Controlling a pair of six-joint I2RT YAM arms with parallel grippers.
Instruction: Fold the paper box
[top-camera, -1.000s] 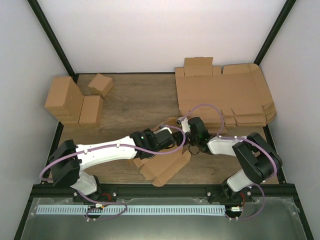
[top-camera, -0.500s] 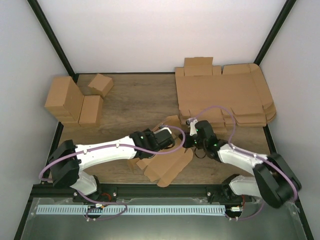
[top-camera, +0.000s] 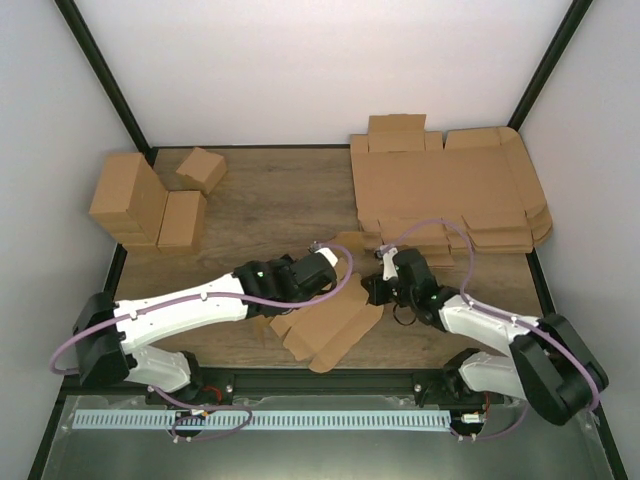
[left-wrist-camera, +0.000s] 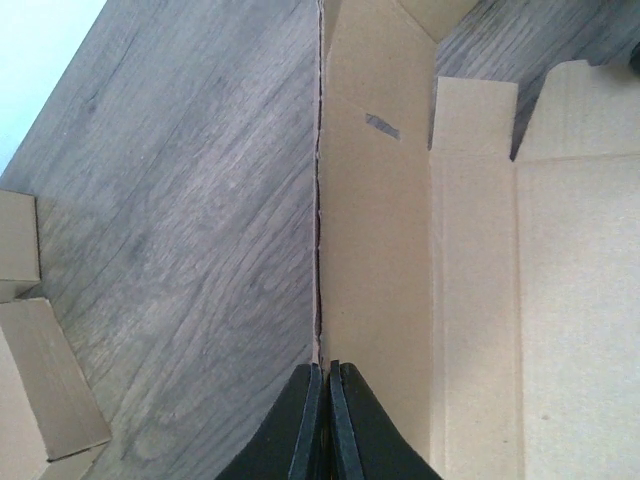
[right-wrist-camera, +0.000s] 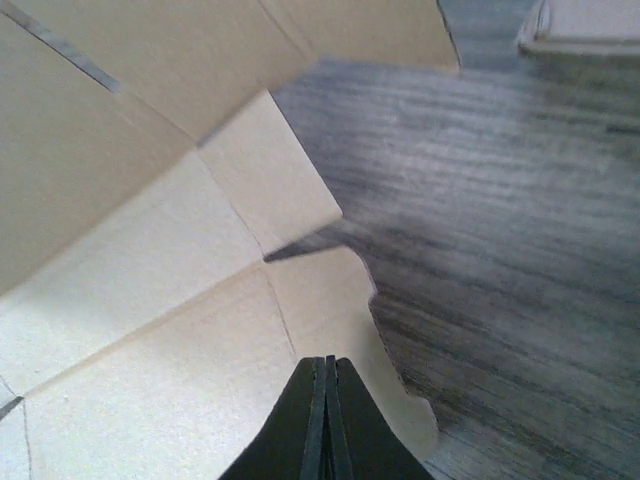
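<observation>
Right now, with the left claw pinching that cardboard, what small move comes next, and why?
Probably the left gripper should fold its pinched edge panel inward along the crease: the paper box lies mostly flat, and the right gripper is shut over it, holding nothing.

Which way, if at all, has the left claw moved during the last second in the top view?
Hardly at all: the left claw stayed in about the same place.

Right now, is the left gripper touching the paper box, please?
Touching. Left wrist view: the left gripper is shut on the paper box, pinching its edge.
</observation>
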